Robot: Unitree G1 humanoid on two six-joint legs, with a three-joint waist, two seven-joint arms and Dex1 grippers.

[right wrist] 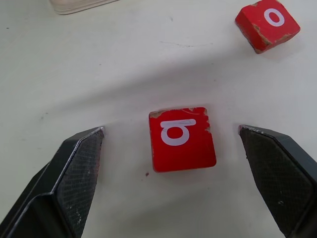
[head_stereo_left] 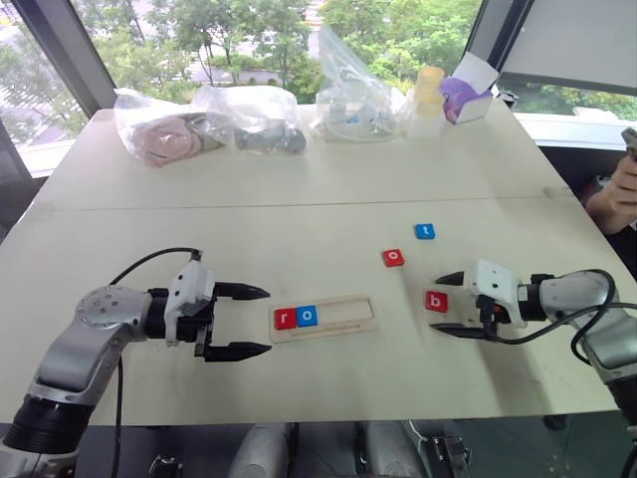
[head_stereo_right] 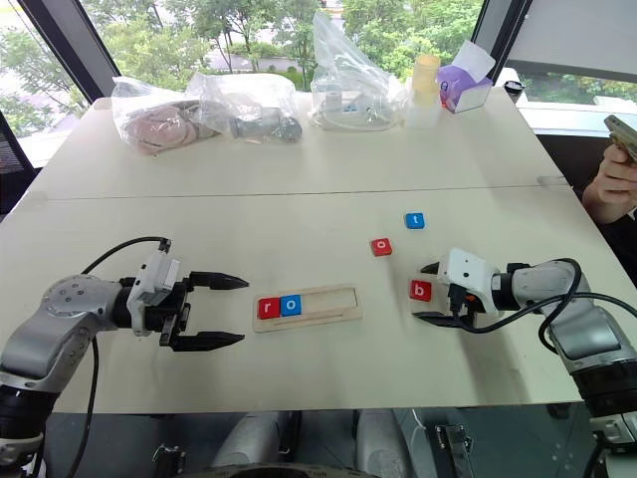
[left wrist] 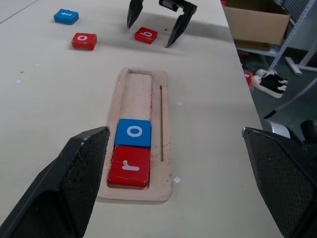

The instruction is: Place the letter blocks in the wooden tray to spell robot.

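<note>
Tile b (right wrist: 182, 138) lies flat between the spread fingers (right wrist: 74, 173) of the right gripper (head_stereo_left: 445, 304), touching neither. Left gripper (head_stereo_left: 239, 321), also spread, at the tray's (head_stereo_left: 348, 324) nine o'clock.

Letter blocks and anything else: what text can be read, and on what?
"r": red block, in the tray.
"o": blue block, beside it in the tray.
"b": red block, on the table.
"o": red block, on the table.
"t": blue block, on the table.
No other text is readable.

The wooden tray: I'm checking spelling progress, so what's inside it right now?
Inside the wooden tray sit a red r block and a blue o block, side by side at its left end. The rest of the recess is bare wood. Nothing covers it.
</note>
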